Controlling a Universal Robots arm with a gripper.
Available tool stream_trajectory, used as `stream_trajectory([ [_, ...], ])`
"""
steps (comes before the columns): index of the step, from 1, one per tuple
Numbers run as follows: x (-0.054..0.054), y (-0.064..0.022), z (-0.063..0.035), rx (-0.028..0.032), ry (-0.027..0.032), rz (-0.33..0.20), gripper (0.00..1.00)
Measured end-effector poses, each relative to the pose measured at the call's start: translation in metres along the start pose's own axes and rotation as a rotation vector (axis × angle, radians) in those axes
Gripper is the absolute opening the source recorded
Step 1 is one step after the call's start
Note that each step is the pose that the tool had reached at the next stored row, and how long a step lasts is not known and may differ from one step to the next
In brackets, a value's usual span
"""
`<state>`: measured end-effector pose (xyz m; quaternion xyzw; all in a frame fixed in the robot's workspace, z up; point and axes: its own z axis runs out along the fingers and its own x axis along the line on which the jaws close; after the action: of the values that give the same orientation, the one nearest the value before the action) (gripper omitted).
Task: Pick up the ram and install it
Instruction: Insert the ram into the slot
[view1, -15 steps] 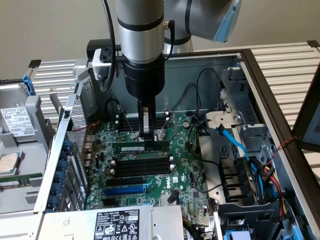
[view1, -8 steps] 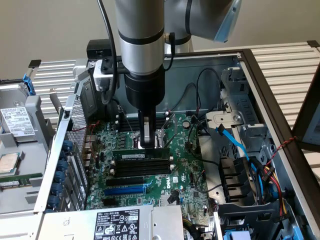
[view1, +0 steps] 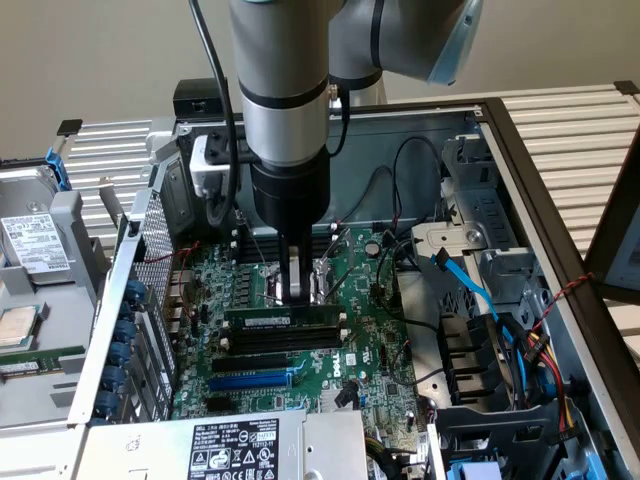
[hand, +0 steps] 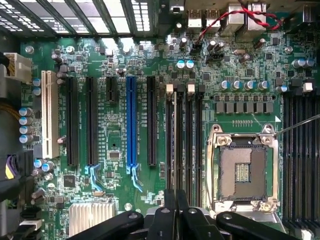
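I see the open computer case (view1: 520, 150) with its green motherboard (view1: 370, 340), the arm (view1: 285, 100) hanging over it; the claw (view1: 297, 292) is pinched narrow on the top edge of the ram (view1: 265, 317), which stands upright at the black memory slots (view1: 285, 338) beside the CPU socket (hand: 243, 172)
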<state>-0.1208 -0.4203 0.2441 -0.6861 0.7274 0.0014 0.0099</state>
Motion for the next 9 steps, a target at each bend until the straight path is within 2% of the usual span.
stream_trajectory([
  [4, 0.0000, 0.0005, 0.0027, 0.0011, -0.0003, 0.000, 0.13],
  [9, 0.0001, 0.0007, 0.0038, 0.0057, 0.0014, 0.000, 0.13],
])
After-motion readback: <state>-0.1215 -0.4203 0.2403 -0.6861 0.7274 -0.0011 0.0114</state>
